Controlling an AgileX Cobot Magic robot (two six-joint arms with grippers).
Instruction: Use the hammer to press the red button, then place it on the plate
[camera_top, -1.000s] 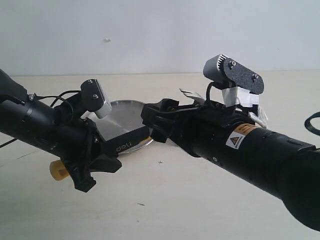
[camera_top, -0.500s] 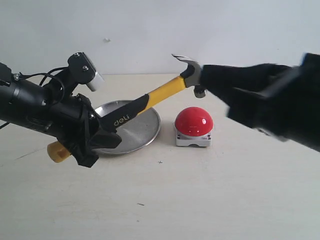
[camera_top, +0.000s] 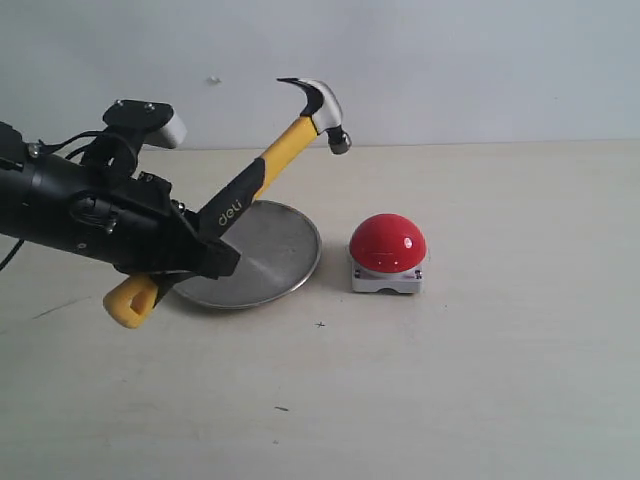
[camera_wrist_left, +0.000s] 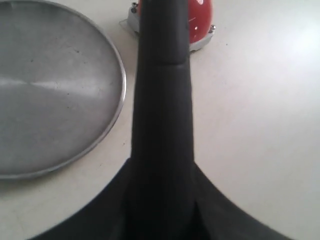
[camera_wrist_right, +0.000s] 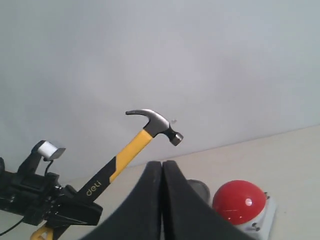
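Note:
My left gripper (camera_top: 205, 255) is shut on the black part of the hammer (camera_top: 262, 168) handle, above the near left rim of the plate (camera_top: 272, 262). The hammer slants up to the right, its steel head high in the air, above and left of the red button (camera_top: 388, 243). Its yellow end sticks out low on the left. The left wrist view has the handle (camera_wrist_left: 162, 100) running out from the gripper (camera_wrist_left: 162, 200), with the plate (camera_wrist_left: 50, 100) and button (camera_wrist_left: 200, 20) below. My right gripper (camera_wrist_right: 162, 167) is shut on nothing, looking at the hammer (camera_wrist_right: 132, 150) and button (camera_wrist_right: 237, 202).
The button stands on the pale tabletop (camera_top: 450, 380) just right of the plate. A plain white wall (camera_top: 450, 70) rises behind the table. The right arm is outside the exterior view.
The right arm has pulled away to the right, out of the exterior view, uncovering the button. The left arm has tilted the hammer steeper, lifting its head higher and further left.

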